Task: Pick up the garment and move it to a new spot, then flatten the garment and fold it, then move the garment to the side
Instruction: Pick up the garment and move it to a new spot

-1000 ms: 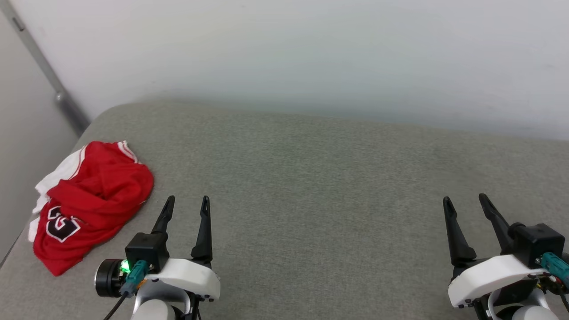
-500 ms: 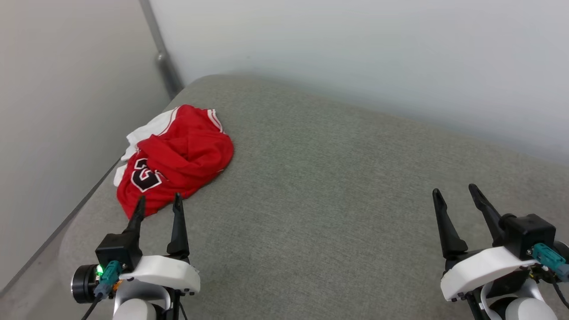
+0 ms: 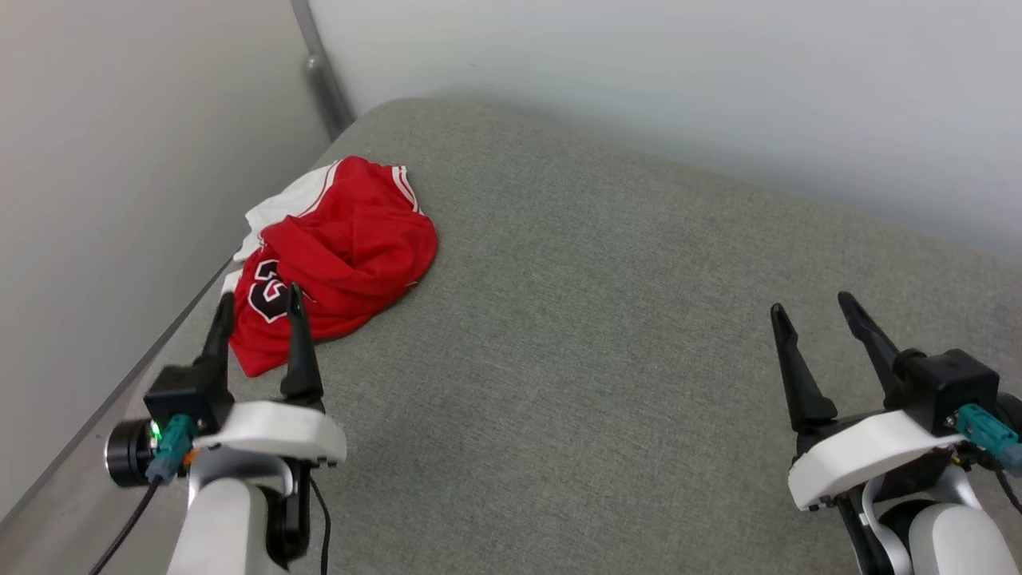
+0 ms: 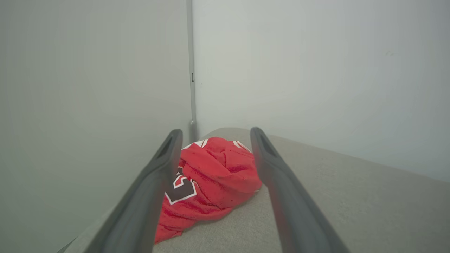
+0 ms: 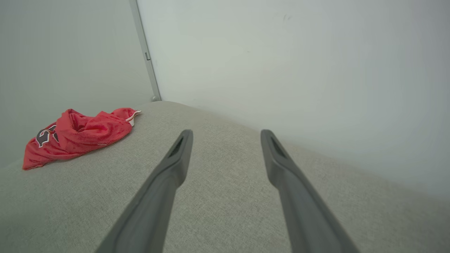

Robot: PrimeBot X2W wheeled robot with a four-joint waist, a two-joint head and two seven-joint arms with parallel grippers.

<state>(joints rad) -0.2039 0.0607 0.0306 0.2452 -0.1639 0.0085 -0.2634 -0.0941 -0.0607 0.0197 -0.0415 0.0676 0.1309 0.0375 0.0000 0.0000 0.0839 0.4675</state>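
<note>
Crumpled at the upper left of the head view, the garment point(image 3: 351, 239) lies on the grey fabric surface point(image 3: 575, 335) near its corner, red cloth bunched over itself, white sleeve showing as slivers at its left edge. The left gripper point(image 3: 261, 295), jaws spread and empty, hovers at its near edge, one finger crossing a black, white-outlined figure, seemingly a 3, half lost in folds; other lettering is unreadable. The right gripper point(image 3: 811, 303), likewise spread and empty, sits lower right, its arm cut off by the frame.

grey fabric surface point(image 3: 607, 335) set into a corner of pale walls point(image 3: 679, 80), grey strip point(image 3: 322, 80) at the join
</note>
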